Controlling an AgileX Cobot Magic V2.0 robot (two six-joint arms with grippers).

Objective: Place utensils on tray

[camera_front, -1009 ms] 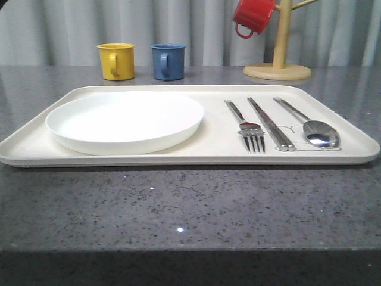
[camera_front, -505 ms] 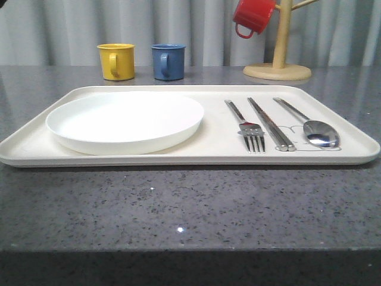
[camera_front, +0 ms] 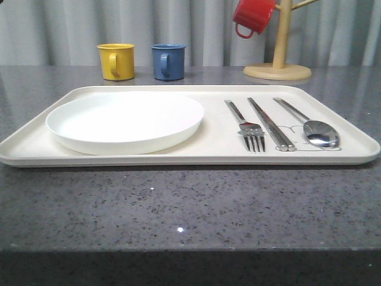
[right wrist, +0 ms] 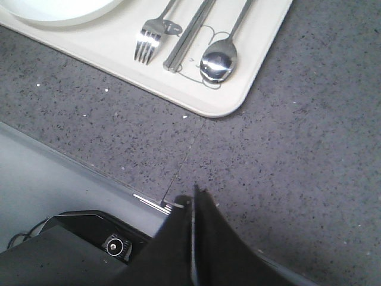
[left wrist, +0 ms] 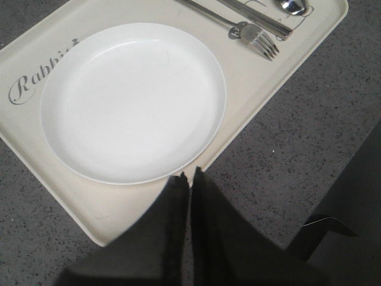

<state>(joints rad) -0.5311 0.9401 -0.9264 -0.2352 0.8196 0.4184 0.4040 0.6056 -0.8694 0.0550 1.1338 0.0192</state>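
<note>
Everything I need is on the tray (camera_front: 208, 152).
Plate (camera_front: 125, 121), then beside it fork (camera_front: 245, 126), chopsticks (camera_front: 271, 124), spoon (camera_front: 312, 128); my left gripper (left wrist: 190, 179) and right gripper (right wrist: 194, 196) are clenched, empty.

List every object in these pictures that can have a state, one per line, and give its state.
Plate: upright, empty, on the tray.
Fork: flat on tray.
Chopsticks: flat, paired, between fork and spoon.
Spoon: flat, bowl up.
Yellow mug: upright on table.
Blue mug: upright on table.
Red mug: hung on rack.
Left gripper: shut, empty.
Right gripper: shut, empty.
</note>
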